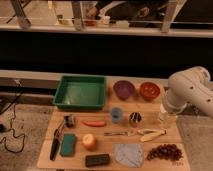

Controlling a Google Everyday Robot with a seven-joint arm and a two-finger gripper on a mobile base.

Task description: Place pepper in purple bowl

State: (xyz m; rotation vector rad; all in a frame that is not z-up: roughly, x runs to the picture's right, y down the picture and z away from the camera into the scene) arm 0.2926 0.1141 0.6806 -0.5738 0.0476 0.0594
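1. My gripper (167, 118) hangs fingers-down over the right edge of the wooden table (150, 111), just in front of the orange-red bowl (149, 90). Its fingers are spread wide and hold nothing; they look pale and are hard to tell apart from the background.
2. My white arm (190, 92) bends in from the right, and its far end is cut off by the edge of the view.
3. The slim orange-red pepper (94, 123) lies flat on the table, well to the left of my gripper, in front of the green plastic tray (80, 92) and beside the small blue cup (116, 115).
4. The small round purple bowl (123, 89) stands at the back of the table, between the tray and the orange-red bowl, with nothing visible inside.
5. Near my gripper lie a yellow banana (151, 135) and a dark bunch of grapes (163, 151).
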